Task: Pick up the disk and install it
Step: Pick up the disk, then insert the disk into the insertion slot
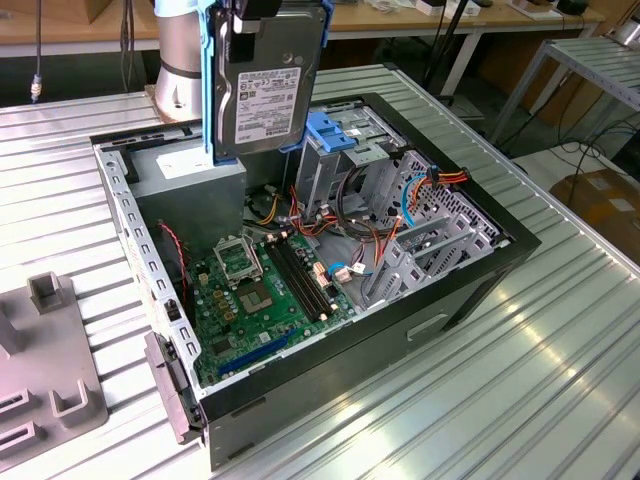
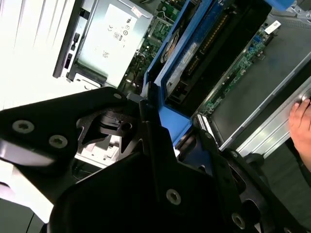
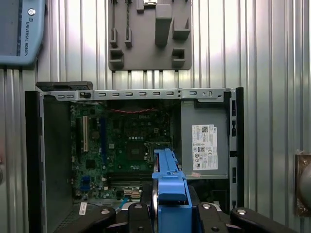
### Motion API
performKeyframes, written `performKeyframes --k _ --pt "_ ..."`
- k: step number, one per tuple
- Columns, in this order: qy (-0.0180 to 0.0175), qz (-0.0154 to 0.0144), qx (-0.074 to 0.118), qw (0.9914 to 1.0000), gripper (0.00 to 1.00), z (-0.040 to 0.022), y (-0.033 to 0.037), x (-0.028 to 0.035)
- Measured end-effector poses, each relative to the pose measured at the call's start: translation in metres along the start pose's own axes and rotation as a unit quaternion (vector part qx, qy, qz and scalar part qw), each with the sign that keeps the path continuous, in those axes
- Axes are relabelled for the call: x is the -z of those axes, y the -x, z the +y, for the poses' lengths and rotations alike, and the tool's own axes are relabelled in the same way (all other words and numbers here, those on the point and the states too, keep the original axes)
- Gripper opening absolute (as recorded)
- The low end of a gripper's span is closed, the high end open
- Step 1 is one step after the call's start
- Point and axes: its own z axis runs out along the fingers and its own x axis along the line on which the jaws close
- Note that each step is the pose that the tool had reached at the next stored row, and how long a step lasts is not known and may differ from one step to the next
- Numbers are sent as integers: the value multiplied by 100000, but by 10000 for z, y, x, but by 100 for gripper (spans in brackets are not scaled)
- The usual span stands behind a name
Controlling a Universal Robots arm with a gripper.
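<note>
The disk (image 1: pixel 262 92), a grey metal drive with a white label in a bright blue carrier rail, hangs upright above the back of the open computer case (image 1: pixel 480 275). My gripper (image 1: pixel 252 14) is shut on its upper edge. In the first wrist view the blue rail (image 3: pixel 167 187) runs between the black fingers (image 3: pixel 216 219), over the motherboard (image 3: pixel 126 145). In the second wrist view the disk (image 2: pixel 204 46) stretches away from the fingers (image 2: pixel 150 131). The metal drive cage (image 1: pixel 345 165) with a blue bracket stands just to the exterior view's right of the disk.
A grey power-supply box (image 1: pixel 185 175) sits in the case beside the disk. Loose cables (image 1: pixel 365 235) cross the case interior. A grey fixture (image 1: pixel 45 385) lies on the ribbed table. A person's hand (image 2: pixel 302 127) rests at the case edge. A teach pendant (image 3: pixel 19 29) lies beyond the case.
</note>
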Motion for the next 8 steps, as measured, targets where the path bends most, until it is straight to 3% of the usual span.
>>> performKeyframes --k 8 --pt "1 64 8 100000 37 0 -7 0"
